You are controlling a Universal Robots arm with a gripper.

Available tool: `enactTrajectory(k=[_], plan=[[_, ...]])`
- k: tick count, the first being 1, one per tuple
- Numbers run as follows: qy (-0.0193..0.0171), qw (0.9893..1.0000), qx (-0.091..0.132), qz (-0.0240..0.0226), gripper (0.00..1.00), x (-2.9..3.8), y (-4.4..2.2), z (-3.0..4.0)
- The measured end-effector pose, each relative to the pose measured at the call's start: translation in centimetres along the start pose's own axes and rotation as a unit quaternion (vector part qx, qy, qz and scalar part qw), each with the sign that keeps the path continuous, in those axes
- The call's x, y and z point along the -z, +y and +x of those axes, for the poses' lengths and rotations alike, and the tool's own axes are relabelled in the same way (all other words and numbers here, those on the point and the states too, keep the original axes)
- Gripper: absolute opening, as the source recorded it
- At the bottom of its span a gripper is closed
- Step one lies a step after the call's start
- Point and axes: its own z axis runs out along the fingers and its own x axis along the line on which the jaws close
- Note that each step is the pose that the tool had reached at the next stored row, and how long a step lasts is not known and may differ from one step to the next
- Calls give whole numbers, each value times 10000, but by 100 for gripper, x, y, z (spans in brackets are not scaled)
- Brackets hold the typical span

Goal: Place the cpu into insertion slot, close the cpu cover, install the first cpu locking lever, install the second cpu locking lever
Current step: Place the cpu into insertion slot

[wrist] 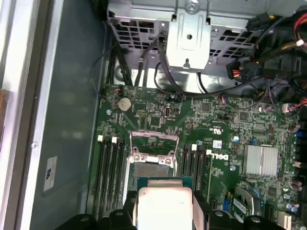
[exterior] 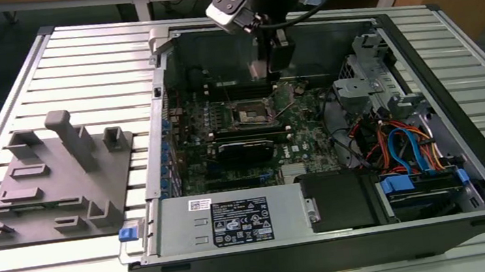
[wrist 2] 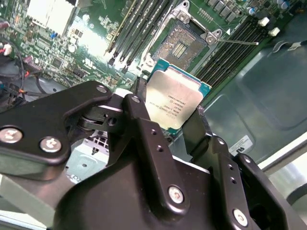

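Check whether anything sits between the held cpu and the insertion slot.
Nothing visible does. The gripper holds the cpu above the board; in both wrist views the insertion slot lies bare past it, contacts uncovered. The cpu cover stands swung up off the slot.

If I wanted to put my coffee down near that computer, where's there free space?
Bare slats of the table lie between the grey fixture and the far edge, and a strip runs along the near edge before the case. Inside it is crowded: cables at the exterior view's right, the claw holding the cpu near the slot.
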Motion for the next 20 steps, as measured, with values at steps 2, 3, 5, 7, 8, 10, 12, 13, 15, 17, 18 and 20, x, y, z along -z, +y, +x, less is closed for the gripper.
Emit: enactTrajectory(k=[2,3,5,7,8,10,12,13,15,17,18,20], plan=[[-2,10000,-26,10,54,-36,-1,6],[-3,10000,-27,18,54,-53,-2,9],[-1,10000,-28,27,54,-89,-4,14],[0,10000,-28,43,54,-123,-5,20],[-13,10000,-28,48,54,-140,-6,26],[-35,10000,-28,50,54,-176,-6,32],[-50,10000,-41,50,54,-211,-6,60],[-51,10000,-51,51,54,-223,-6,69],[-52,9999,-76,49,54,-247,-6,83],[-55,9999,-155,48,54,-268,-6,84],[-58,9997,-217,47,54,-276,-8,85],[-63,9994,-342,45,54,-288,-11,85]])
